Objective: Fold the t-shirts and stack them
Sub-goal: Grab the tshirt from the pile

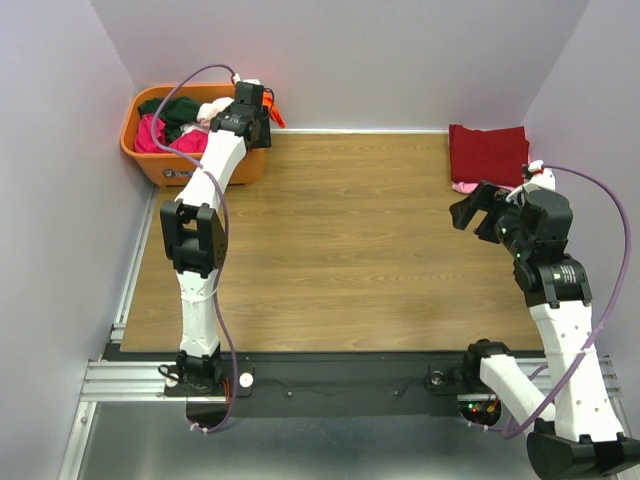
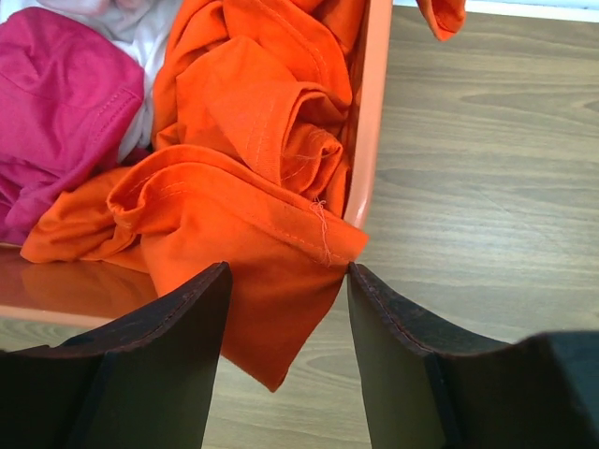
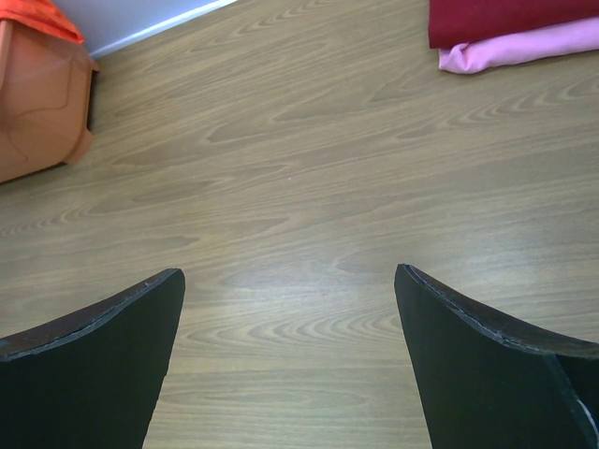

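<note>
My left gripper [image 2: 288, 271] is over the orange tub [image 1: 150, 160] at upper left of the top view. In the wrist view its fingers straddle a corner of the orange t-shirt [image 2: 253, 140] that hangs over the tub rim; I can't tell if it's pinched. A magenta shirt [image 2: 56, 112] lies left of it in the tub. My right gripper [image 3: 289, 271] is spread wide, holding nothing, above bare table [image 1: 340, 250] at right. The folded dark red shirt [image 1: 488, 152] lies on the pink shirt [image 3: 524, 49] at upper right.
</note>
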Controlling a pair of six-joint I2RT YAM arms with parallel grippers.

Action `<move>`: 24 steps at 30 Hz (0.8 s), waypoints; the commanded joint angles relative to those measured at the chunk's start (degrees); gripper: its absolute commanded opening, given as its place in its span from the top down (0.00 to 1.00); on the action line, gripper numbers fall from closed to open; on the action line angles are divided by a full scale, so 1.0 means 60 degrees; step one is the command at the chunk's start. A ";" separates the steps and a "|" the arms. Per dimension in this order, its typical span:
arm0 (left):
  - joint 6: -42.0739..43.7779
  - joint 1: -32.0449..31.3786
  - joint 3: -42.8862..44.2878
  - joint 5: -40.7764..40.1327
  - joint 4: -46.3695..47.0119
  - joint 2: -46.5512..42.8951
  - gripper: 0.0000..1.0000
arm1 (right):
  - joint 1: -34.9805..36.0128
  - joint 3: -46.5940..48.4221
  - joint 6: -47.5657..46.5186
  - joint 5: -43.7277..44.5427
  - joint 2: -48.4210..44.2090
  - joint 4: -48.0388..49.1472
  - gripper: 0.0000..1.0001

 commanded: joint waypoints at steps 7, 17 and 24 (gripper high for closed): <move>0.0244 0.0023 -0.0210 -0.0238 0.0286 -0.0507 0.75 | 0.0103 0.0003 -0.0002 -0.0104 -0.0185 0.0542 0.00; 0.0040 0.0023 0.0563 -0.1056 0.0183 -0.1341 1.00 | 0.0088 0.0106 0.0042 -0.0148 -0.0288 0.0527 0.00; -0.0398 -0.0093 0.0814 -0.1091 0.2013 -0.4471 1.00 | 0.0088 0.0238 0.0218 -0.0440 -0.0390 0.0542 0.00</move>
